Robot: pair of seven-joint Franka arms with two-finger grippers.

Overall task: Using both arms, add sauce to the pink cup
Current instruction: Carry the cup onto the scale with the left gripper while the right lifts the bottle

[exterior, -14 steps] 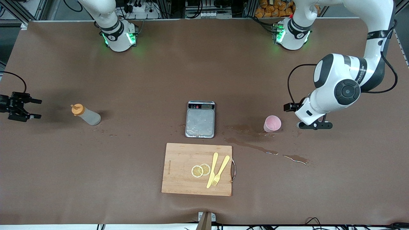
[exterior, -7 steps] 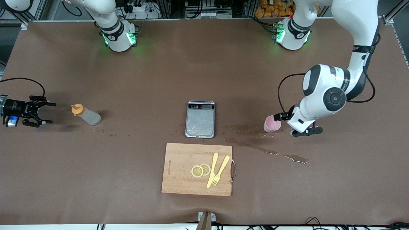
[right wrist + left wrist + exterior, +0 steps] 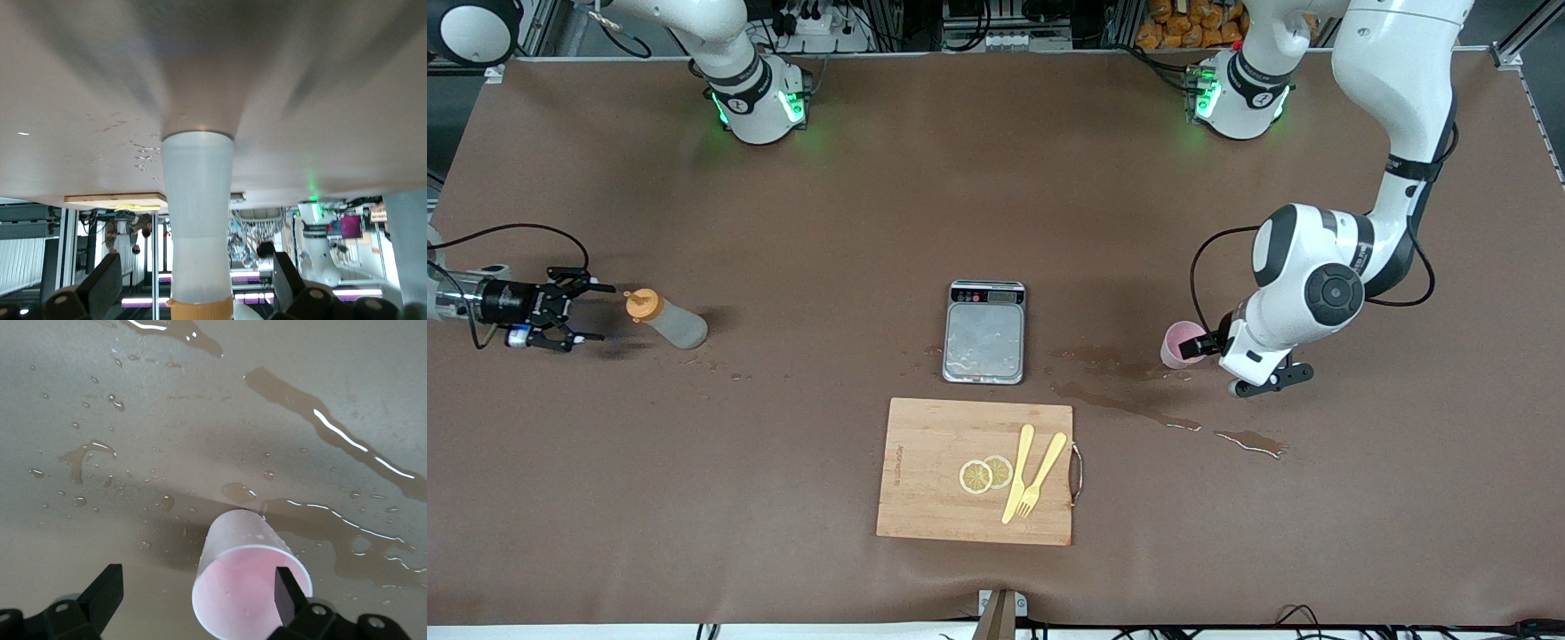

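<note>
Two arms at work, front view first. Sauce (image 3: 669,323) stands on the table toward the right arm's end, orange nozzle cap uppermost; in this high view its long axis shows slanted, cap toward the table's edge at that end. Right gripper (image 3: 590,312) is low, just beside the cap, jaws spread, not touching the bottle. Pink cup (image 3: 1181,344) stands upright, rim up, toward the left arm's end, level with the scale (image 3: 984,332) and well apart from it. Left gripper (image 3: 1209,345) is at the cup's rim; this view hides how its jaws stand. Wet streaks (image 3: 1129,407) lie near the cup, nearer the front camera. Cutting board (image 3: 975,470) with lemon slices (image 3: 985,473), a knife (image 3: 1017,474) and a fork (image 3: 1040,476) sits nearer the camera than the scale.

Left wrist view: cup (image 3: 249,573) sits between the spread fingers (image 3: 285,593), one finger at the rim, the other well clear. Puddles (image 3: 343,440) and droplets surround it.

Right wrist view: bottle (image 3: 198,220) lies along the middle between the spread fingers (image 3: 101,285), cap end toward the gripper, base away.
</note>
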